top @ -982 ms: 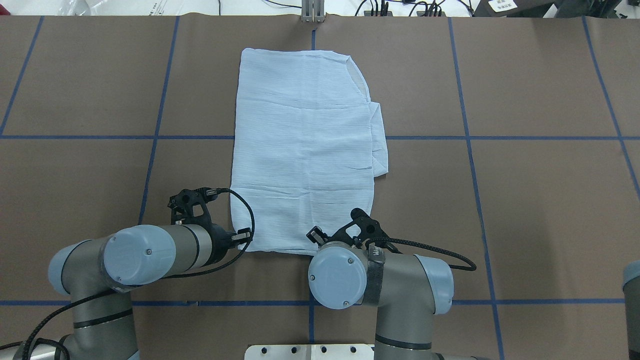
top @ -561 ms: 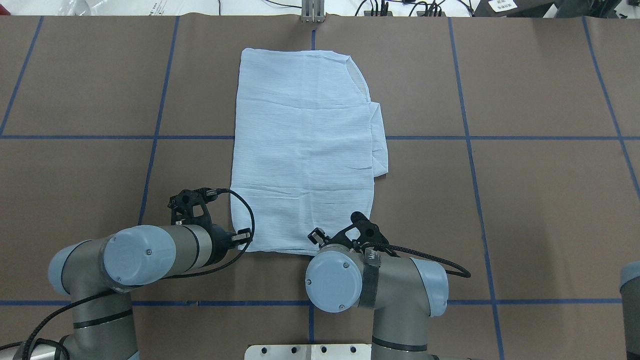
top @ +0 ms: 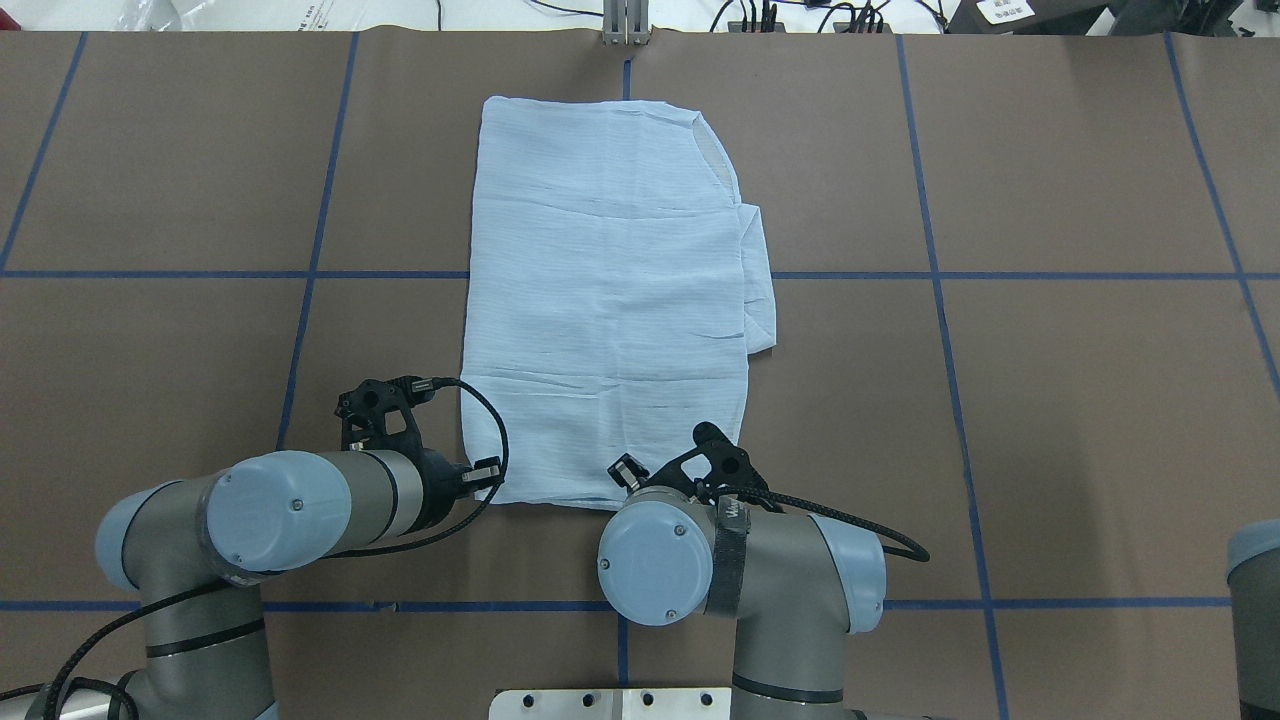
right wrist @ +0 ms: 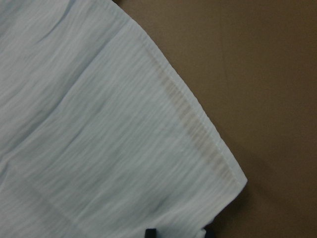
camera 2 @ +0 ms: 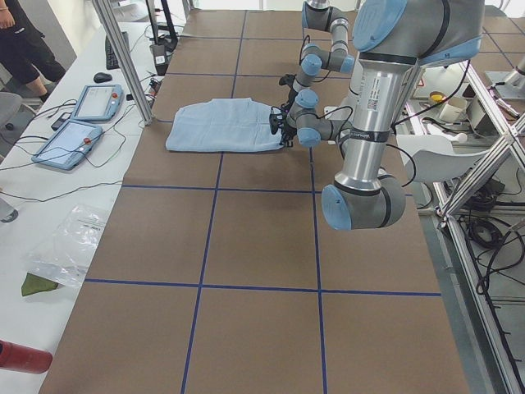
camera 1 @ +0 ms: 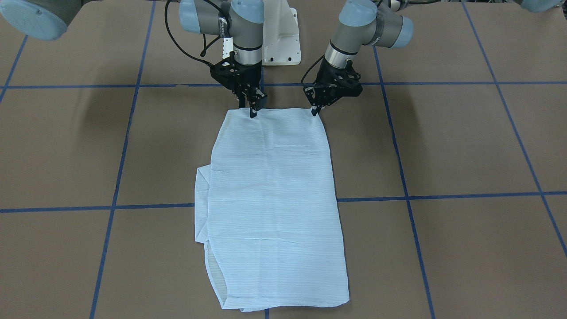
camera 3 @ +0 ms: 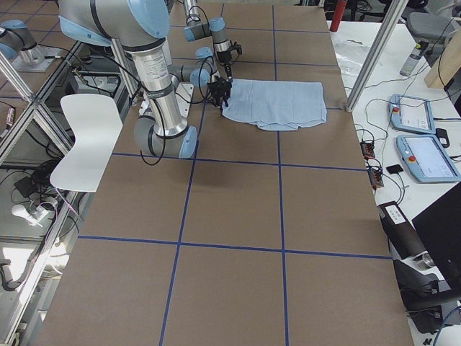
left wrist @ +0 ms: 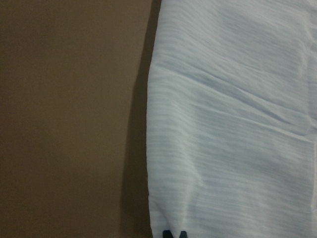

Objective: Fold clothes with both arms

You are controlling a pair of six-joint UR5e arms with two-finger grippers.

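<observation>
Seen from across the table (camera 1: pixel 443 146), the light blue shirt (camera 1: pixel 270 195) lay flat at mid-table as a long folded panel. The left gripper (camera 1: pixel 315 110) and right gripper (camera 1: pixel 253 110) were planted at the two corners of its near hem, by the robot. From overhead, both black grippers showed above that near edge. The wrist views showed the left's fingertips (left wrist: pixel 167 234) nearly together, seemingly nipping the hem, and the right's fingertips (right wrist: pixel 150 232) parted astride its corner; cloth this thin and limp would likely sag and slip unless pinched through every layer at those corners.
</observation>
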